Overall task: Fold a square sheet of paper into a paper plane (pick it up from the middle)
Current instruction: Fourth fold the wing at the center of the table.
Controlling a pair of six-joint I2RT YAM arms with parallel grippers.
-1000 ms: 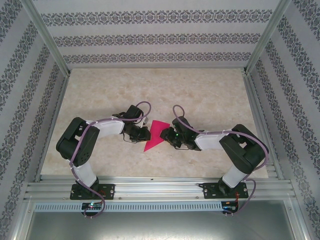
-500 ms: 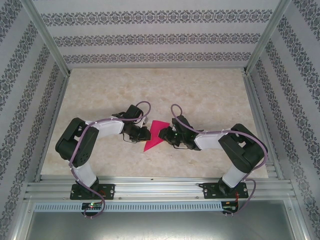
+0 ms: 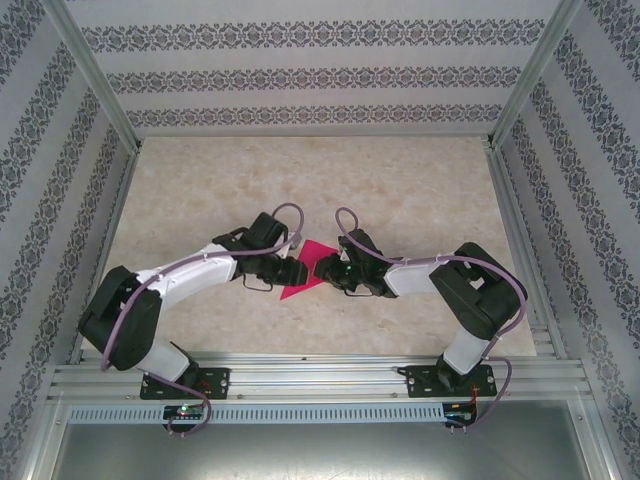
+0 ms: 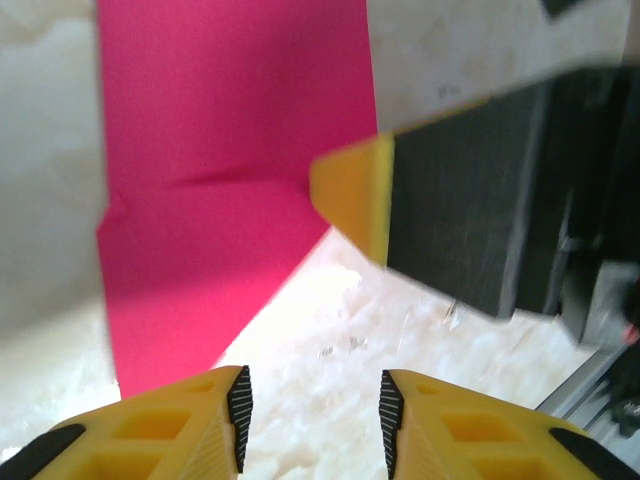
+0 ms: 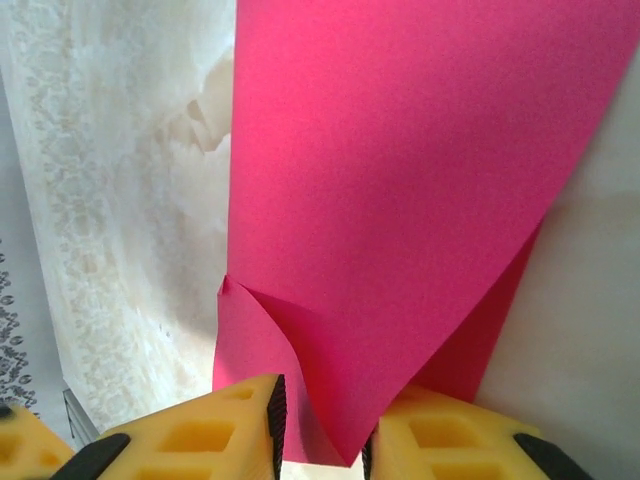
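Observation:
The square sheet of paper point(image 3: 298, 286) is magenta-pink and lies partly folded on the table between my two grippers. My left gripper point(image 3: 291, 268) stands at its left edge. In the left wrist view this gripper point(image 4: 312, 415) is open over bare table, with the paper point(image 4: 220, 150) ahead and to the left. My right gripper point(image 3: 323, 268) comes in from the right. In the right wrist view it point(image 5: 322, 440) is part open around a curled, doubled-over corner of the paper point(image 5: 400, 180), whose layers fill the gap between the pads. One of its yellow fingers point(image 4: 352, 195) rests on the paper's edge.
The marble-look table top point(image 3: 400, 180) stretches open behind and to both sides of the grippers. Patterned walls and aluminium frame posts point(image 3: 95, 80) enclose it. The metal rail point(image 3: 320, 378) with both arm bases runs along the near edge.
My left gripper has opened and let go of the paper, and its arm has stretched toward the centre. My right gripper has moved left over the sheet and narrowed on it.

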